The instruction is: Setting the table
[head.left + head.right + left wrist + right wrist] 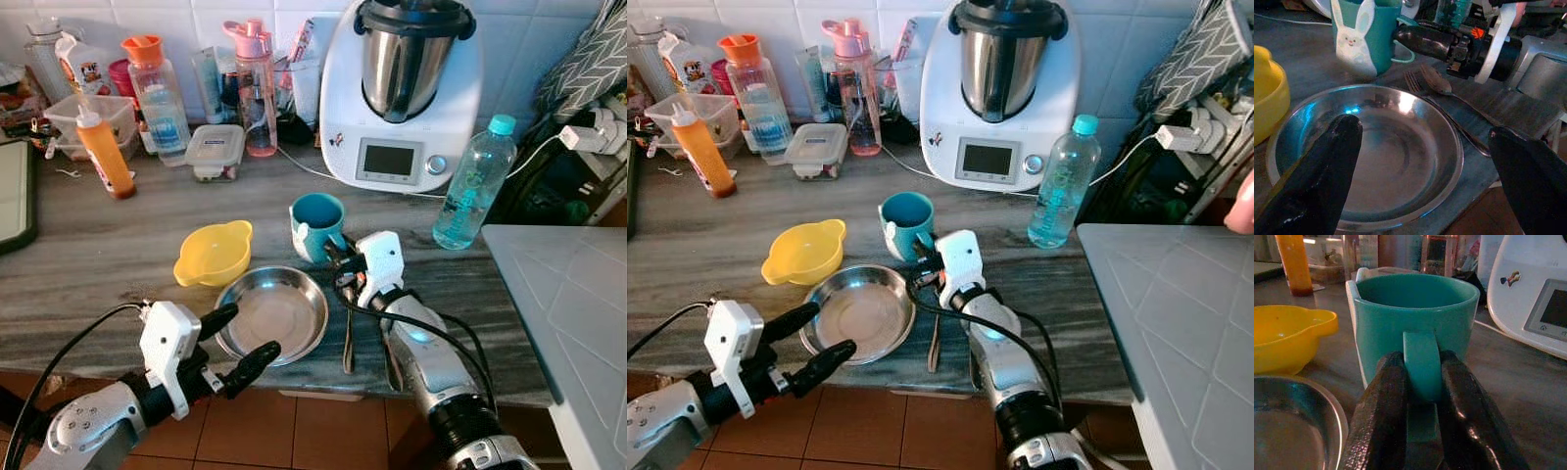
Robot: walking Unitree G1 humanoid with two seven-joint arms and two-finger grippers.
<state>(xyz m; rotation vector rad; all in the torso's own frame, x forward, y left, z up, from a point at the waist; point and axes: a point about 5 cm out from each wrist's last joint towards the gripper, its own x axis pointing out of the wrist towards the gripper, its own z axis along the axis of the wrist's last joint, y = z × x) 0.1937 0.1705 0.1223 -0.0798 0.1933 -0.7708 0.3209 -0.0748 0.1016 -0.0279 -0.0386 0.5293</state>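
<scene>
The teal mug [1413, 320] stands upright on the grey counter [98, 250], nothing visible inside it; its handle [1421, 364] sits pinched between the right gripper [1422, 382]'s two black fingers. Just beside those fingers lie a fork [1415, 83] and spoon [1437, 83], then the empty steel bowl [272, 313]. The left gripper [240, 343] hovers at the bowl's near rim, fingers spread apart. Beyond it sits an empty yellow bowl [213, 253].
</scene>
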